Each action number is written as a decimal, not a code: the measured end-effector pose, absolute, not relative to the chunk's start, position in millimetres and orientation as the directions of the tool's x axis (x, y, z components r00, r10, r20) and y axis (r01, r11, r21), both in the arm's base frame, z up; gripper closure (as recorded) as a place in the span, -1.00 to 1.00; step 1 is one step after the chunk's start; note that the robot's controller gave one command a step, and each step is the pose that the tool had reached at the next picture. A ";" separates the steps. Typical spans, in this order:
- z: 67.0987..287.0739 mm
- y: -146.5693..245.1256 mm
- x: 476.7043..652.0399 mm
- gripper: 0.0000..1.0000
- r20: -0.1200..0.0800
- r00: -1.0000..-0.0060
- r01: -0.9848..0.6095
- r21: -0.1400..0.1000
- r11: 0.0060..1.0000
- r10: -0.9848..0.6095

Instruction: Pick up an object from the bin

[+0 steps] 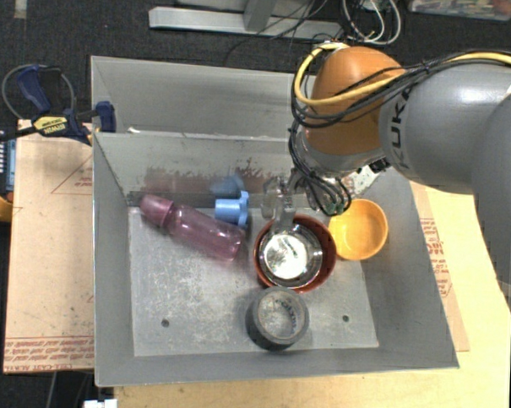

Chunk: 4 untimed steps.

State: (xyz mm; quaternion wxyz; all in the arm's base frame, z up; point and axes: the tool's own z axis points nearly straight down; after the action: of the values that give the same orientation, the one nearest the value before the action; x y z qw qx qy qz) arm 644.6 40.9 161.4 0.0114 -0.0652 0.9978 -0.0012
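the gripper hangs near the back wall of the grey bin, just over the back rim of a dark red bowl with a shiny round thing inside; whether its jaws are apart or together i cannot tell. a small blue piece sits just to its left, beside a purple bottle. a yellow cup touches the bowl's right, a grey tape roll lies toward the front edge.

The bin's near-left corner lies open. Purple bottle, blue cap, red bowl and orange bowl crowd my pincer mid-bin; a tape roll sits by the near edge.
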 end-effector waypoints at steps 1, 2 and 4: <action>161.4 40.9 644.6 1.00 -0.022 -0.991 -0.130 -0.004 0.992 -0.130; 124.0 73.5 634.0 1.00 -0.031 -0.964 0.264 0.011 0.964 0.264; 117.2 58.9 599.6 -1.00 -0.025 -0.954 -0.297 -0.007 0.955 -0.297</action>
State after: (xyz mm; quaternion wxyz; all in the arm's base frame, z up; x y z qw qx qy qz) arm 599.6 58.9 117.2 0.0129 -0.1503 0.9885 -0.0015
